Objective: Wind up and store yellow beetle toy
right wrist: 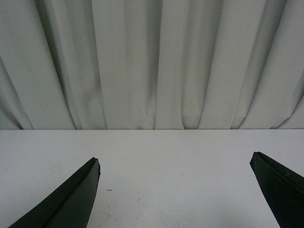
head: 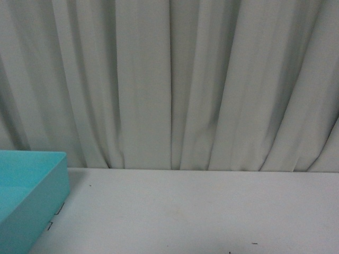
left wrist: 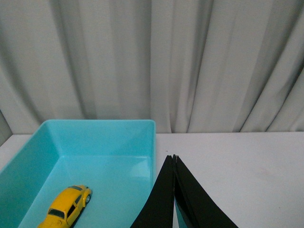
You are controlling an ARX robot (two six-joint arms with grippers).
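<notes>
The yellow beetle toy (left wrist: 66, 207) lies on its wheels inside the turquoise bin (left wrist: 107, 127), on the bin's floor and apart from the walls. The left claw (left wrist: 174, 159) hangs with its tips pressed together, empty, just above the bin's right wall. The toy lies a little way off to one side of it, and its long axis runs at a slant to the claw's pointing direction. The left arm is plainly the nearer one. The right claw (right wrist: 175, 164) is spread wide over the bare white surface (right wrist: 171, 156), holding nothing, with no bin or toy in its view. The storing step looks done already; whether the toy was wound cannot be told.
</notes>
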